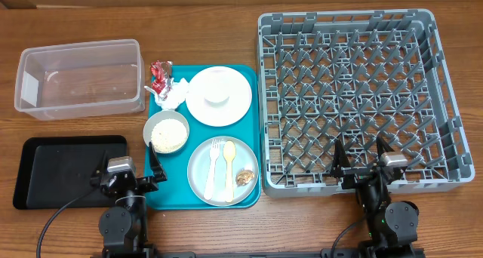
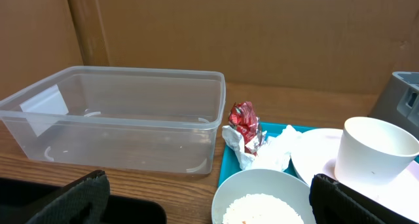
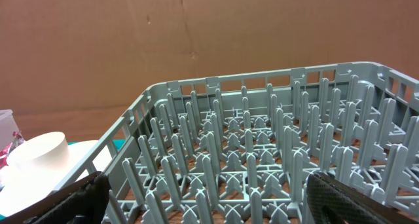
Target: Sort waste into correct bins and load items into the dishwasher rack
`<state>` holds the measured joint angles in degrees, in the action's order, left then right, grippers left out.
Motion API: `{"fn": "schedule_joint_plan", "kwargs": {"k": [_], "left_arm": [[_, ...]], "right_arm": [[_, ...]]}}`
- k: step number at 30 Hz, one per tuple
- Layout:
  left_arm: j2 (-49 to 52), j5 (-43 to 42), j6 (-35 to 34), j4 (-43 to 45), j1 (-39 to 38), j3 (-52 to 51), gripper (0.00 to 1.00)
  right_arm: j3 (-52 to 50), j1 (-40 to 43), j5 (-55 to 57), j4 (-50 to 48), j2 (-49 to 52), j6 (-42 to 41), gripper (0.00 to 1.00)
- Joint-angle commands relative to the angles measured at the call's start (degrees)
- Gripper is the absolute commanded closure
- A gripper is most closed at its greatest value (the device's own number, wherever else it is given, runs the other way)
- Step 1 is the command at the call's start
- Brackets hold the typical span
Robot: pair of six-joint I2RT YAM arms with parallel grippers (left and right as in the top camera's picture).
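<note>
While our left gripper [image 1: 127, 167] and right gripper [image 1: 361, 158] stood spread and empty, the crumpled wrapper [image 1: 159, 75] lay on the teal tray [image 1: 253, 133] against the napkin [image 1: 175, 96]; we judged it light, best pinched at a fold.

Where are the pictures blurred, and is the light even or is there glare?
Overhead: even light, soft shadows, all sharp, no strong glare. Left wrist: left fingers dark and blurred at the bottom corners; wrapper sharp. Right wrist: right fingers blurred too; rack sharp.
</note>
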<state>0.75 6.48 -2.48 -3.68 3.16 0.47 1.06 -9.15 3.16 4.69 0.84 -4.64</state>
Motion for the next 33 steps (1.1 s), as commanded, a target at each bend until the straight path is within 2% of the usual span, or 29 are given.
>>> {"fn": "schedule_joint_plan", "kwargs": {"k": [1,7,10,12,15,18,22,25,28,33], "left_arm": [[-0.5,0.48,1.22,0.07,0.46,-0.2,0.0],[-0.5,-2.99,0.87,-0.15,0.46,-0.2,0.0],[-0.5,-15.82,-0.5,1.03,0.46,-0.2,0.0],[-0.5,-24.48,-1.6,2.51,0.46,-0.13,0.0],[-0.5,-31.45,-3.87,2.01,0.46,1.14,0.0],[-0.48,-31.52,-7.93,-1.62,0.46,4.72,0.0],[1.64,-28.24,-7.98,-9.31,0.46,13.25,0.0],[7.19,-27.45,-7.8,-14.16,0.46,21.18,0.0],[17.05,-27.28,-7.82,-20.22,0.46,30.82,0.0],[38.66,-30.18,-8.0,-38.45,0.44,51.69,0.0]], "right_arm": [[-0.59,-0.11,-0.24,-0.31,-0.68,0.17,0.0],[-0.59,-0.11,-0.26,-0.33,-0.68,0.17,0.0],[-0.59,-0.13,-0.57,-0.61,-0.68,0.15,0.0],[-0.37,-0.13,-4.55,-1.38,-0.68,0.15,0.0],[1.44,-0.13,-10.36,-1.36,-0.68,0.15,0.0],[4.98,-0.13,-12.44,0.57,-0.66,-1.73,0.0],[12.63,-0.13,-12.26,8.7,1.05,-2.01,0.0],[20.15,-0.13,-12.26,16.28,5.22,-2.27,0.0],[29.05,-0.13,-12.31,24.13,12.28,-2.86,0.0],[47.45,-0.13,-12.28,40.35,28.63,-2.84,0.0]]}}
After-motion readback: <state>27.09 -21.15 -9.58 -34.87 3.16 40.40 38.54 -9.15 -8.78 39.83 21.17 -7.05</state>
